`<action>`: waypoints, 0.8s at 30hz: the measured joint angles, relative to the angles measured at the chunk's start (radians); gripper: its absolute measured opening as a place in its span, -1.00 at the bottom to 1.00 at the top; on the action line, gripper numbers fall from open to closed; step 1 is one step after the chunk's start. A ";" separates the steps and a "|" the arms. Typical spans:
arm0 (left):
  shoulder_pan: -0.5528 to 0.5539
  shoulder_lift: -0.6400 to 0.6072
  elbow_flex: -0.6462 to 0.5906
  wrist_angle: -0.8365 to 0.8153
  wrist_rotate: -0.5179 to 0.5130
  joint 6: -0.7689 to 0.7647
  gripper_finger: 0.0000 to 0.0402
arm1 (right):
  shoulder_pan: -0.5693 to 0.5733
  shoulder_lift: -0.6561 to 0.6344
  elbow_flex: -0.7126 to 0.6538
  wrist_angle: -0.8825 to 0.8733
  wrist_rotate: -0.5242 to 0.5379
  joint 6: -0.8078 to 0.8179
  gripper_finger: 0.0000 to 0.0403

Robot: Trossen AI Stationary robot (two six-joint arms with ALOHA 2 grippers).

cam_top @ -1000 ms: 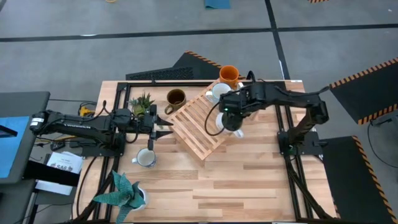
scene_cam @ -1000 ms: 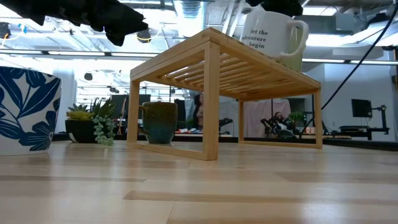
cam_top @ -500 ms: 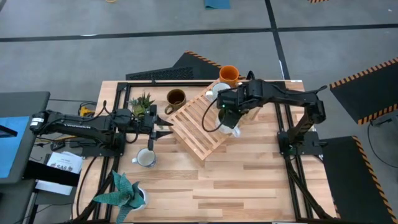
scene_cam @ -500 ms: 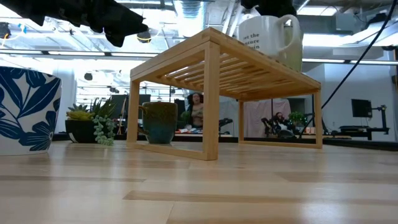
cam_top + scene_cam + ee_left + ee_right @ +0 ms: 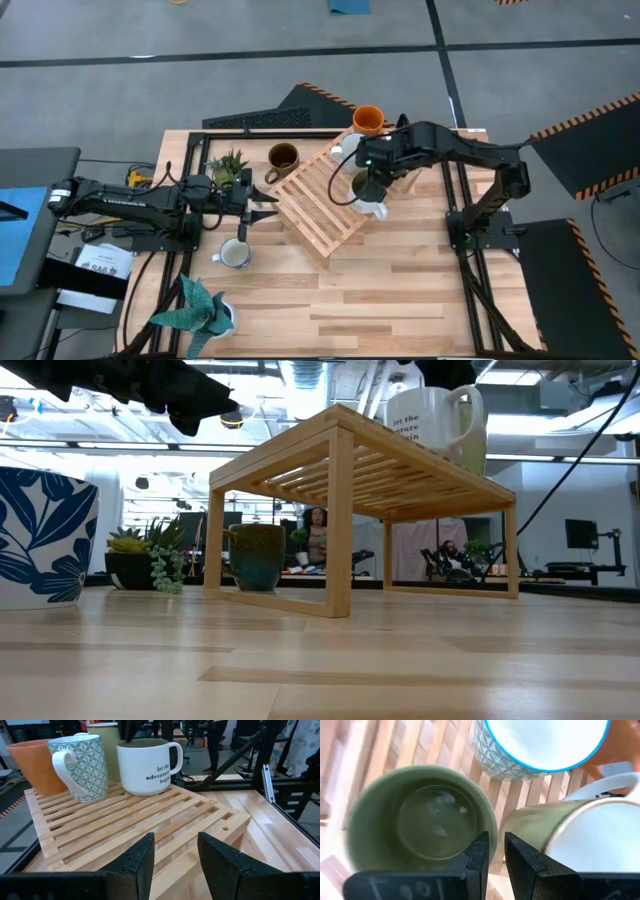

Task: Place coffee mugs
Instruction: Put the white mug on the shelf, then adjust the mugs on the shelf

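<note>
A white mug with black lettering and a green inside (image 5: 145,767) (image 5: 430,425) stands upright on the slatted wood rack (image 5: 315,205), near its right edge. My right gripper (image 5: 492,857) (image 5: 368,180) is above it, part open. A patterned white mug (image 5: 80,765), an orange mug (image 5: 30,765) and a pale mug (image 5: 570,835) stand close by on the rack. The dark brown mug (image 5: 283,157) and a white mug (image 5: 236,255) rest on the table. My left gripper (image 5: 268,200) hovers open at the rack's left edge. My right gripper has let go of the lettered mug's rim (image 5: 492,837), on the side next to the pale mug. One finger is inside the mug and one outside. The fingers (image 5: 131,730) come from above, pointing down. The mug stands upright with its base on the rack's slats.
A succulent pot (image 5: 228,165) sits at the table's far left, and a blue-leaf pot (image 5: 205,310) at its near left corner. The near right half of the table holds bare wood. People and equipment show in the room behind the table.
My right gripper has moved a little toward the table's left with the lettered mug, then let go of it and moved up. The mug was tilted and partly raised above the rack a second ago; it now stands upright with its base on the slats. My left arm has kept still.
</note>
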 joint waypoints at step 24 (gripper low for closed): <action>0.000 0.000 0.000 -0.002 -0.024 -0.001 -0.32 | -0.020 0.069 0.065 0.102 0.083 -0.125 -0.92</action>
